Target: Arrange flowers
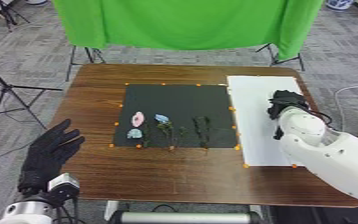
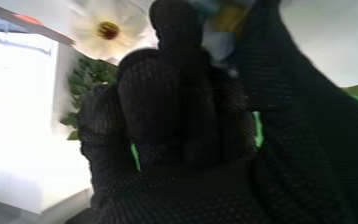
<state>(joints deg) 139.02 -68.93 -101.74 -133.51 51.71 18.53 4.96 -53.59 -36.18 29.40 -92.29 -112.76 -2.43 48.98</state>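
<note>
Right hand (image 1: 286, 100) is sitting over the flat white sheet (image 1: 260, 150), near a white flower (image 2: 107, 30) with soft petals. Pink (image 1: 138, 119) and blue flowers (image 1: 162, 119) are lying on the dark mat (image 1: 175, 97), on the brown wooden bench (image 1: 158, 175). How open it is, I can't tell. Left hand (image 1: 47, 150) is hanging fingers apart.

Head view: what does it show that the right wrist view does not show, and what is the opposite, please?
Head view: the left robot hand with open fingers, the dark mat with the pink flower, two pale blue flowers and green stems on it, and a black stand.

Right wrist view: close up, a white flower with a yellow and dark centre, and green leaves beside the glove.

Both: the right robot hand, and green, probably the hanging cloth each time.
</note>
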